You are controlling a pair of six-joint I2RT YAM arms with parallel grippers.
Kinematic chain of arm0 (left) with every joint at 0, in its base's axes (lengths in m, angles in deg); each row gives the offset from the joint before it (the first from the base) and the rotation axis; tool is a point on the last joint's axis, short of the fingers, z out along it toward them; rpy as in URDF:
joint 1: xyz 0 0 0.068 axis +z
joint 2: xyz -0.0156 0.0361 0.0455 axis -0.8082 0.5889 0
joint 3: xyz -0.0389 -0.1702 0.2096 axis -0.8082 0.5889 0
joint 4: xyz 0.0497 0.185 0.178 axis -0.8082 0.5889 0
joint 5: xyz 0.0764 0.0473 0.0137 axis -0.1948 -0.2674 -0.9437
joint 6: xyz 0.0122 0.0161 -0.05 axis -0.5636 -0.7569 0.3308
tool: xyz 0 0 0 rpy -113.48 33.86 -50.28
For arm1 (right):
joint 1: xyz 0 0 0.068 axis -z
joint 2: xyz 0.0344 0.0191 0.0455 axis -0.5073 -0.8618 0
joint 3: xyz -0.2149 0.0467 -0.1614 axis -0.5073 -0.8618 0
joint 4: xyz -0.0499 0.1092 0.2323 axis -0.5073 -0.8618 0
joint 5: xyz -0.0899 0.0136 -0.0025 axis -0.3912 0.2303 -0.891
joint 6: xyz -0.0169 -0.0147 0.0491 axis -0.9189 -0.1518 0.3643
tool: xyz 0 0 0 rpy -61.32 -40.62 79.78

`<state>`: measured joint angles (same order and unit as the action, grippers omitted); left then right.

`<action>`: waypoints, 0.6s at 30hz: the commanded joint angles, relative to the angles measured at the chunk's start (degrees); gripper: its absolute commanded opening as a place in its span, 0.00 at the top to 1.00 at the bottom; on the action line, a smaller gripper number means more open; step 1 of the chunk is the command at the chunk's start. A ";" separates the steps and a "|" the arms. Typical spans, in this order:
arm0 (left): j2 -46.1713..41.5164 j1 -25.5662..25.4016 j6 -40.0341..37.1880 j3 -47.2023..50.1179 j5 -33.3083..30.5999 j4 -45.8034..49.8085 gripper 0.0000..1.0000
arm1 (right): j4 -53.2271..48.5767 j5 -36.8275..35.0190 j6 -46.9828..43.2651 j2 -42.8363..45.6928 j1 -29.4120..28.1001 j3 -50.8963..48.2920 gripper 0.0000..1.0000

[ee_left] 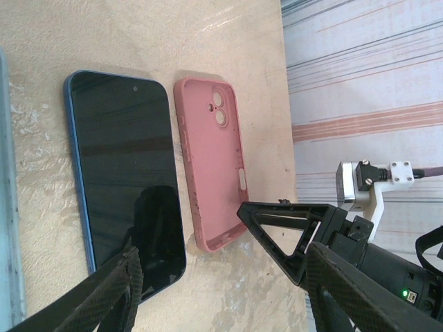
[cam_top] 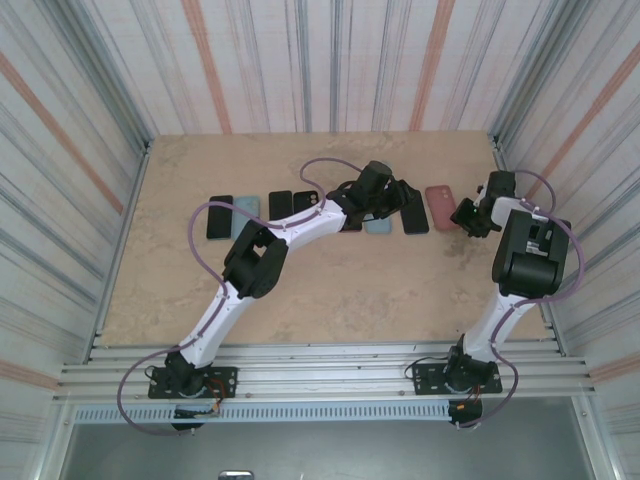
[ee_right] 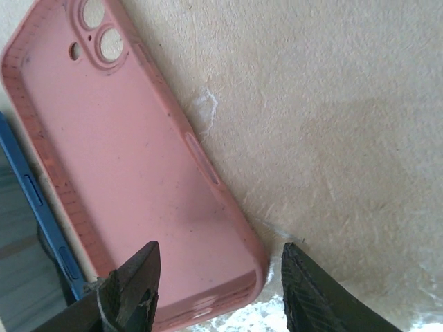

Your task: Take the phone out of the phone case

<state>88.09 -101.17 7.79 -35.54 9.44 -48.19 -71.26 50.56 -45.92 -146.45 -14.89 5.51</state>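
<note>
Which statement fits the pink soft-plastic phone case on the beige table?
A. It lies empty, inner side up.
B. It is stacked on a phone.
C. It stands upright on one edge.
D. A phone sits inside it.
A: the pink soft-plastic phone case shows its bare inner face and camera cutouts, lying flat beside the blue-edged dark-screened phone.

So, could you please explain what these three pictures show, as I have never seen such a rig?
These are two robot arms bolted to a table, each ending in a two-finger gripper. One picture looks down from above and behind; the other two come from wrist cameras. A row of phones and cases lies on the table. The left gripper hangs open over a blue phone, screen up. Beside it lies an empty pink phone case, inside up. The right gripper stands open at that case's end. Nothing is held.
</note>
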 commanded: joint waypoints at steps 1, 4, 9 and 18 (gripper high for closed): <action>-2.82 0.44 -1.06 0.66 0.59 -1.19 0.35 | -2.95 -2.88 -3.98 -0.52 -1.09 1.37 0.50; -2.92 0.51 -1.11 0.77 0.79 -1.12 0.35 | -1.84 -1.71 -4.26 -0.67 -1.05 1.91 0.50; -4.14 0.63 -1.74 1.70 0.42 -1.18 0.35 | -1.87 -1.17 -5.52 -2.37 -1.11 4.73 0.48; -5.48 0.79 -2.26 3.36 0.35 -1.63 0.35 | -5.39 1.80 -8.29 -7.55 -1.47 10.47 0.48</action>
<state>87.46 -101.12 7.00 -32.74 9.79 -48.99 -73.41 50.91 -51.76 -152.57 -15.89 14.21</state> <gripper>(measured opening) 0.653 0.522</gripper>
